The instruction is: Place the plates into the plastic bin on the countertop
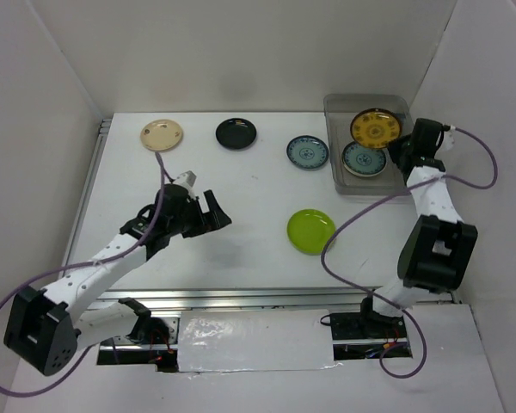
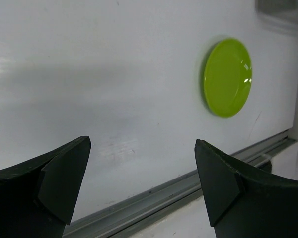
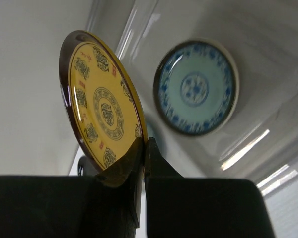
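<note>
One blue-patterned round plate (image 1: 364,159) sits in the clear plastic bin (image 1: 344,103); above it, the right gripper (image 3: 143,148) pinches the amber patterned plate (image 3: 104,104); four wait outside.

Bright even light; soft shadows; glare on plastic bin (image 3: 248,148)

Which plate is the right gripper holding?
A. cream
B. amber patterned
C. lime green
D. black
B: the right wrist view shows the right gripper shut on the rim of the amber patterned plate, which is held on edge above the plastic bin, where a blue-patterned plate lies.
</note>
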Available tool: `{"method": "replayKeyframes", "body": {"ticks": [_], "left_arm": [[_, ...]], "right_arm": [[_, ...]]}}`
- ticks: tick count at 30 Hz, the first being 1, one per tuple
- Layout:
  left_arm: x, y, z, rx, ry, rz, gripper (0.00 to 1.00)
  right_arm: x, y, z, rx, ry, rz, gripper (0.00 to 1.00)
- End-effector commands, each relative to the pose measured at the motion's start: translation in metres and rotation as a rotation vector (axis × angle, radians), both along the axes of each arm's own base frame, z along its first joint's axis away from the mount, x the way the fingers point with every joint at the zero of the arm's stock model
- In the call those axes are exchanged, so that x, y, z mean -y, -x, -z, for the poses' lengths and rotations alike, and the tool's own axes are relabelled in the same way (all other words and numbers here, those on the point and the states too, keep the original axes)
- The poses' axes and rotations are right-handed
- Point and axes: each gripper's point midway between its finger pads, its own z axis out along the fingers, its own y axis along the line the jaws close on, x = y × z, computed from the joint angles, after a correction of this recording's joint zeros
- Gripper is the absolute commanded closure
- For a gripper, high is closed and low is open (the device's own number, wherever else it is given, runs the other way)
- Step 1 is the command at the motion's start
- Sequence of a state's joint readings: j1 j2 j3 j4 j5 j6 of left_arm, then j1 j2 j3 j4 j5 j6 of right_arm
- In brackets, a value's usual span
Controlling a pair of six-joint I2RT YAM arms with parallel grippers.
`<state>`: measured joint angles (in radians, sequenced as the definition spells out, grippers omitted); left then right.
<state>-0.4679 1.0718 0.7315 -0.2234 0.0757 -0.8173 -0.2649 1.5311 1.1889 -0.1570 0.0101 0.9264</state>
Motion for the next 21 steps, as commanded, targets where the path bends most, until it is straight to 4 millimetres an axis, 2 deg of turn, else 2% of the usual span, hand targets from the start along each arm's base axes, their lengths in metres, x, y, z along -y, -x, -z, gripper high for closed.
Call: {"method": "replayKeyframes", "body": {"ticks": [1, 2, 3, 4, 6, 7, 9, 10, 12, 13, 14, 15, 16, 18, 19, 20, 21], "left_arm": [[0.035, -0.005, -0.018, 0.046, 0.050, 0.088, 0.01], [0.042, -0.008, -0.023, 0.061, 0.058, 0.102, 0.01], [0.046, -0.009, -0.025, 0.065, 0.054, 0.113, 0.01], [0.051, -0.009, -0.018, 0.050, 0.039, 0.127, 0.01], [0.061, -0.015, -0.023, 0.070, 0.050, 0.155, 0.01], [0.067, -0.017, -0.014, 0.050, 0.046, 0.169, 0.01], [0.079, -0.021, -0.016, 0.055, 0.070, 0.209, 0.01], [0.085, -0.023, -0.003, 0.024, 0.057, 0.220, 0.01], [0.095, -0.026, -0.003, 0.024, 0.061, 0.241, 0.01], [0.102, -0.026, 0.006, 0.007, 0.050, 0.252, 0.01], [0.107, -0.028, 0.004, 0.013, 0.050, 0.263, 0.01], [0.111, -0.029, 0.006, 0.013, 0.045, 0.267, 0.01], [0.117, -0.029, 0.016, -0.006, 0.032, 0.277, 0.01], [0.126, -0.034, 0.015, -0.002, 0.030, 0.284, 0.01], [0.135, -0.040, 0.020, 0.007, 0.034, 0.290, 0.01], [0.140, -0.043, 0.023, 0.003, 0.042, 0.287, 0.01], [0.147, -0.048, 0.020, 0.011, 0.055, 0.290, 0.01]], "right_arm": [[0.027, -0.018, 0.029, -0.138, 0.014, 0.044, 1.00], [0.035, -0.027, 0.019, -0.126, 0.025, 0.037, 1.00], [0.037, -0.032, 0.023, -0.136, 0.022, 0.028, 1.00], [0.038, -0.035, 0.045, -0.190, 0.005, 0.016, 1.00], [0.042, -0.043, 0.048, -0.204, 0.013, 0.012, 1.00], [0.043, -0.044, 0.062, -0.230, 0.007, 0.011, 1.00], [0.043, -0.045, 0.071, -0.240, -0.001, 0.008, 1.00], [0.043, -0.047, 0.073, -0.230, -0.001, 0.007, 1.00], [0.042, -0.045, 0.080, -0.238, -0.012, 0.011, 0.99], [0.041, -0.046, 0.081, -0.233, -0.012, 0.007, 0.96], [0.041, -0.046, 0.082, -0.237, -0.010, 0.003, 0.92], [0.040, -0.046, 0.084, -0.244, -0.012, 0.001, 0.68], [0.034, -0.045, 0.080, -0.235, -0.029, -0.028, 0.48], [0.029, -0.036, 0.076, -0.234, -0.026, -0.031, 0.27], [0.024, -0.031, 0.049, -0.180, 0.010, -0.024, 0.19], [0.023, -0.026, 0.036, -0.150, 0.038, -0.014, 0.14], [0.016, -0.008, 0.022, -0.123, 0.058, -0.009, 0.00]]}}
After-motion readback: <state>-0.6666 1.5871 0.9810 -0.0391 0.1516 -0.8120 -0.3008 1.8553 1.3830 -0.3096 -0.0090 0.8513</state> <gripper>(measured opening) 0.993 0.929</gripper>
